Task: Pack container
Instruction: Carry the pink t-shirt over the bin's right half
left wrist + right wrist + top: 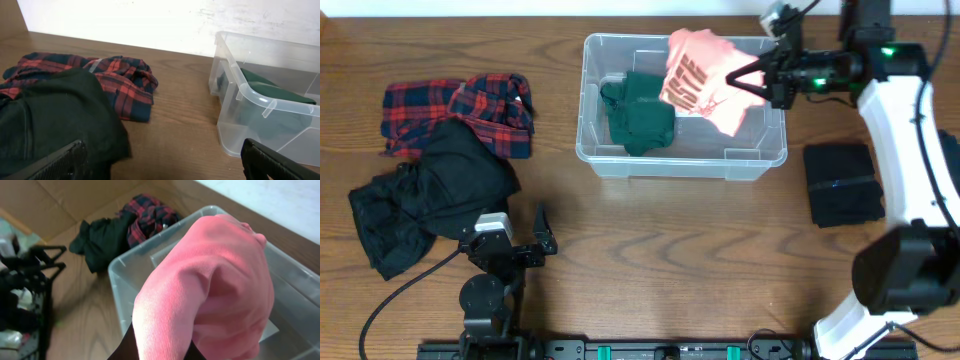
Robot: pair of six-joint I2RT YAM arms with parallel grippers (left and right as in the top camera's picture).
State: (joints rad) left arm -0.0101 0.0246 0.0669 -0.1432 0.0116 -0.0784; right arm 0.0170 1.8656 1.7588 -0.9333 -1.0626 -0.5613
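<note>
Bench, left end: red-and-blue plaid shirt, crumpled, with a black garment heaped over its front edge. Left jaws sit low near the bench front, just right of the black heap, spread wide and holding nothing. Centre: container upright on the bench, dark green garment lying inside at its left. Right jaws above the container's right rear corner, clamped on a pink shirt that hangs over the container's right half. Far right: folded black cloth.

Overhead looks straight down, with the container at upper centre. Left wrist sits low on the container's left, facing its near corner and a plaid shirt. Right wrist hangs close above the container, behind a pink shirt, facing that same plaid shirt.
</note>
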